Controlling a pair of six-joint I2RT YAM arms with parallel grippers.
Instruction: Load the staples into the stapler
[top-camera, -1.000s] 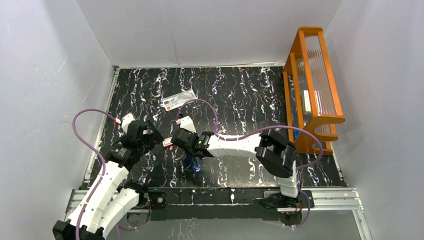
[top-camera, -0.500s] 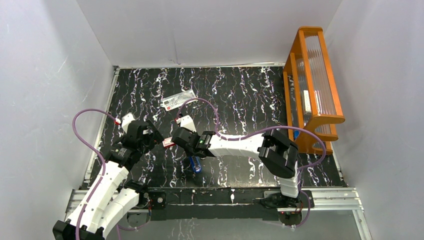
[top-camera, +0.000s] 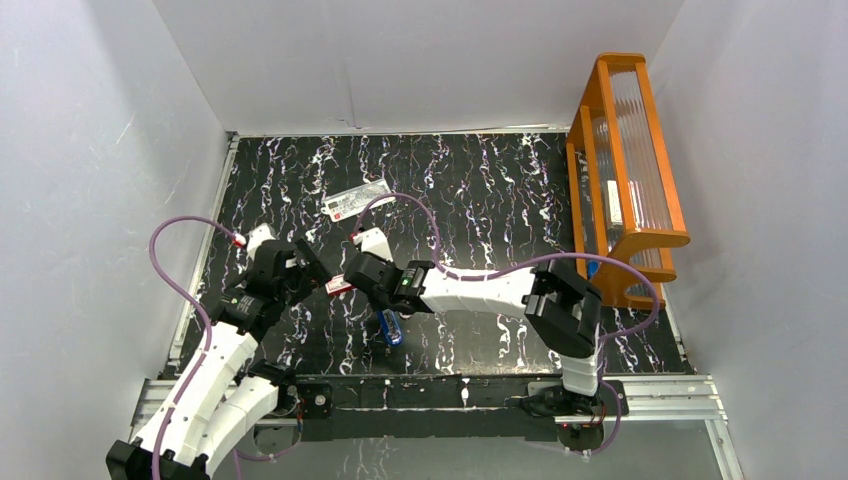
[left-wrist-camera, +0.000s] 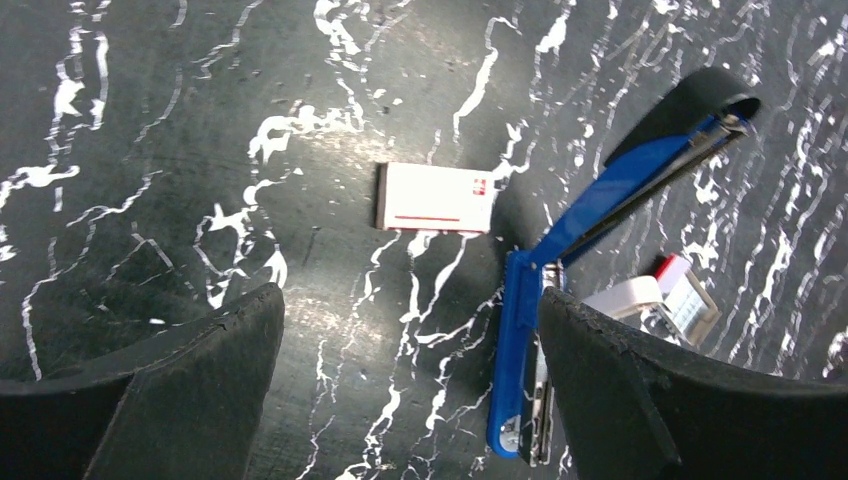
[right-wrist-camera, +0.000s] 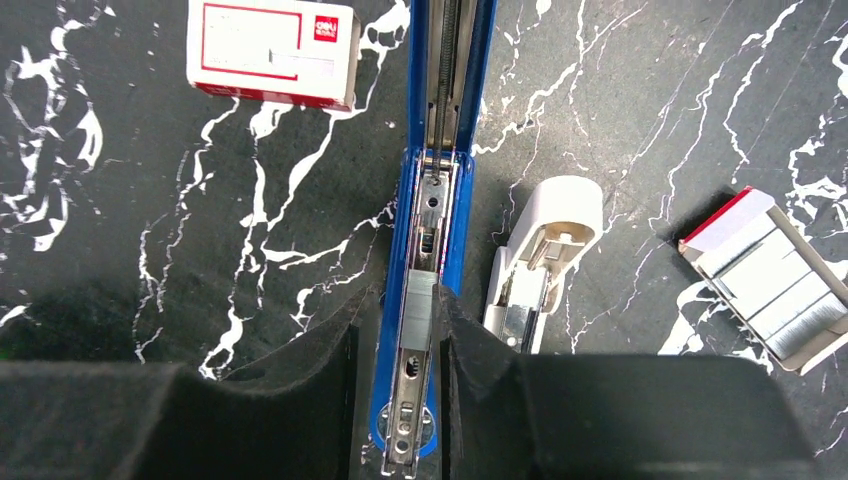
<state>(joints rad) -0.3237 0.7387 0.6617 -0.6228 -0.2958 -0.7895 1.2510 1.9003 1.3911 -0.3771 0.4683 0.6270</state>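
Note:
The blue stapler (right-wrist-camera: 437, 200) lies opened on the dark marbled table, silver rail facing up. My right gripper (right-wrist-camera: 418, 318) is partly open above a short silvery strip of staples (right-wrist-camera: 419, 298) that lies on the rail, near the rail's middle. The red-and-white box sleeve (right-wrist-camera: 272, 52) lies to the left of the stapler. The box tray (right-wrist-camera: 765, 280), holding more staples, lies to the right. My left gripper (left-wrist-camera: 408, 330) is open and empty, over the table, its right finger beside the stapler (left-wrist-camera: 520, 370). The stapler also shows in the top view (top-camera: 392, 328).
A small white stapler-like tool (right-wrist-camera: 545, 255) lies just right of the blue stapler. A flat clear packet (top-camera: 357, 200) lies farther back. An orange wooden rack (top-camera: 625, 170) stands at the right edge. White walls enclose the table.
The right arm has risen slightly. The left arm has barely moved, and the right gripper has opened a little.

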